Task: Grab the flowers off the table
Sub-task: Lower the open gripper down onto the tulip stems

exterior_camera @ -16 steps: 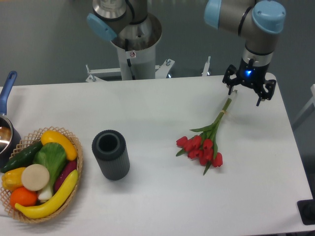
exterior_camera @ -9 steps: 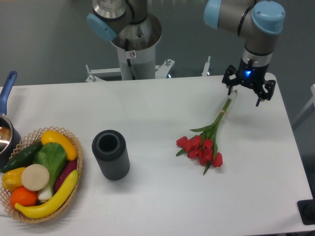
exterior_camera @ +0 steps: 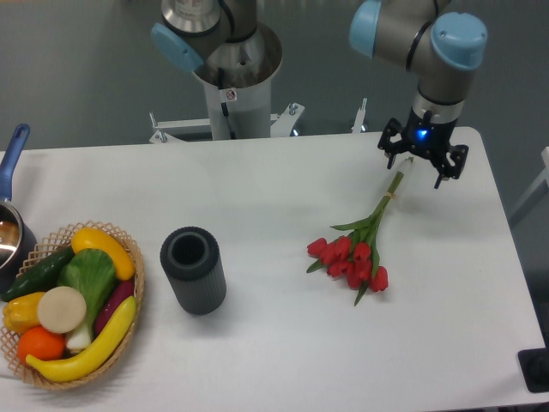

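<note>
While the flowers (exterior_camera: 356, 249) lie flat on the white tabletop (exterior_camera: 283, 360), red heads toward the camera and thin green stems running up and to the right, the gripper (exterior_camera: 420, 167) hangs well above the stem ends with its jaws spread and nothing between them. That looks like the approach before the grasp, so nothing is picked up yet. Now, how to do this well: the stems are narrow and lie on a slant, so I would want the jaws turned so the two fingers straddle the stems crosswise, not along them. Come straight down, low enough to get under the roundness of the bundle without scraping hard on the tabletop. Closing near the tied part, a little further down the stems, should keep the bunch from pivoting and drooping heavily at the blossom end. Well away to the left, the dark cylinder (exterior_camera: 194, 269) and the basket of toy produce (exterior_camera: 69, 302) pose no obstacle.
</note>
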Action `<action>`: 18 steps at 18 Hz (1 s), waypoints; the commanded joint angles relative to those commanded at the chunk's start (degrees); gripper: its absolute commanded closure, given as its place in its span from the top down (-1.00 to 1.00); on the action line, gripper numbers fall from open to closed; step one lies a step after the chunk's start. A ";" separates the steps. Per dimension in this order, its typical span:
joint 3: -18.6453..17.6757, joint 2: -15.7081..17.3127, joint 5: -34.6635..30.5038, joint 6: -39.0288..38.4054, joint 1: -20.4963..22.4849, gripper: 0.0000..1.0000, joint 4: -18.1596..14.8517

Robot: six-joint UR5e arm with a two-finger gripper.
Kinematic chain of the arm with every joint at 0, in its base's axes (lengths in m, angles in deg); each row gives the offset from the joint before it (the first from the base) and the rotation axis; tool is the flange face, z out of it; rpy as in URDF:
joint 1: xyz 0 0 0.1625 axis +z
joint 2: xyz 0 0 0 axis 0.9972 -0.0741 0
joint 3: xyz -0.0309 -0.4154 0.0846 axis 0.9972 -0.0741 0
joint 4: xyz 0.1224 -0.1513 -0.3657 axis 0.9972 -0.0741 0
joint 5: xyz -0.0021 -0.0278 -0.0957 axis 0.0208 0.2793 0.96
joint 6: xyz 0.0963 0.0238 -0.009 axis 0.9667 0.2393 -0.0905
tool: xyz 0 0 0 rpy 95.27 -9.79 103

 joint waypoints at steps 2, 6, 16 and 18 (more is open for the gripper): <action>-0.26 -1.76 0.00 -0.17 -0.53 1.00 0.00; 0.09 -5.80 -0.09 -0.53 -2.55 1.00 1.40; 0.61 -9.85 -0.26 -0.53 -4.48 0.41 2.02; 0.61 -9.77 -0.35 -0.53 -4.49 -0.13 1.93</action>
